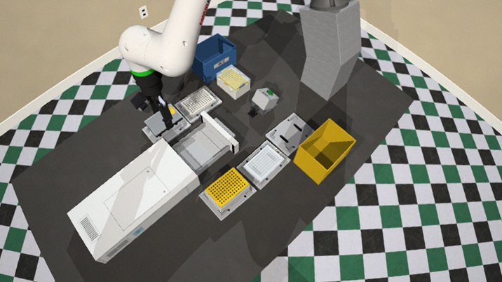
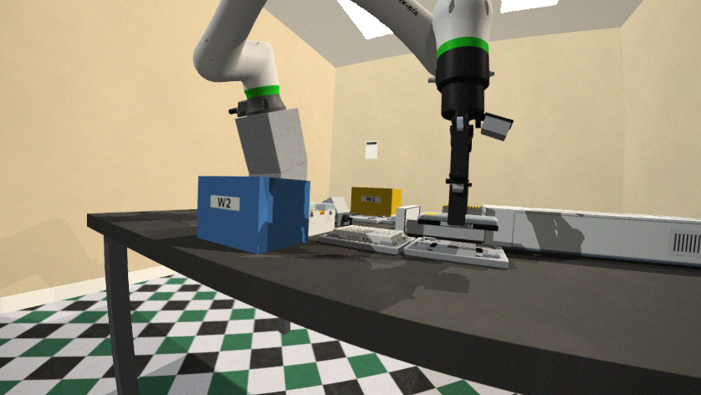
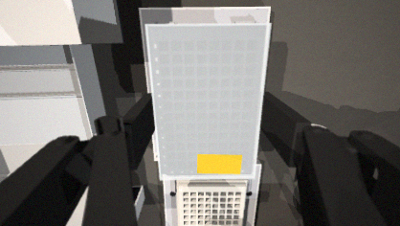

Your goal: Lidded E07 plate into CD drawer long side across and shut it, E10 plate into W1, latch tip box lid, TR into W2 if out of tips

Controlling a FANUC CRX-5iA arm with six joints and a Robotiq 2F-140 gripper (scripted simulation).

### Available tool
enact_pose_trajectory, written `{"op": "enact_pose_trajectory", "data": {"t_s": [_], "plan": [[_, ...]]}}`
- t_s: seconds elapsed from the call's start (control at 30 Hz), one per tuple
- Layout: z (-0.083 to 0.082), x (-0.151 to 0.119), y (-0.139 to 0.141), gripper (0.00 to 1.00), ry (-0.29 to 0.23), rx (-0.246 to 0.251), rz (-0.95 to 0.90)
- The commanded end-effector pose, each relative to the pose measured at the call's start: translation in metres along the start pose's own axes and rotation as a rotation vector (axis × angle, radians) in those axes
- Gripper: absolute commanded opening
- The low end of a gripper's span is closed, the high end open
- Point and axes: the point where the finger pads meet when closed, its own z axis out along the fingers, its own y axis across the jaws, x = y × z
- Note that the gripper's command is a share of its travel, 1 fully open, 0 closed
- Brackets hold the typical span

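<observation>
Robot claw (image 2: pixel 457 218) grips a lidded plate (image 3: pixel 208 96) with a yellow tag, lifted above its deck holder (image 2: pixel 456 252), beside the cooler's open drawer (image 1: pixel 202 145).

Table (image 1: pixel 363 109): dark top, dark legs, set on the checkered floor.
Floor (image 1: pixel 441 240): green, black and white checks.
Walls (image 2: pixel 98 122): beige, white skirting.
Wall outlets (image 1: pixel 144 11): two, white, far left.
Paper notice (image 2: pixel 370 149): white, on the far wall.
Ceiling lights (image 2: pixel 360 17): two bright panels.
</observation>
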Motion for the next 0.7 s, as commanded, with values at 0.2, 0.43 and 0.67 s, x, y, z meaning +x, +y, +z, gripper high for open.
{"op": "enact_pose_trajectory", "data": {"t_s": [0.2, 0.43, 0.67], "plan": [[-0.012, 0.001, 0.0, 0.1, 0.002, 0.0, 0.0], [-0.021, 0.001, 0.0, 0.1, 0.002, 0.0, 0.0], [-0.029, 0.001, 0.0, 0.1, 0.002, 0.0, 0.0]]}}
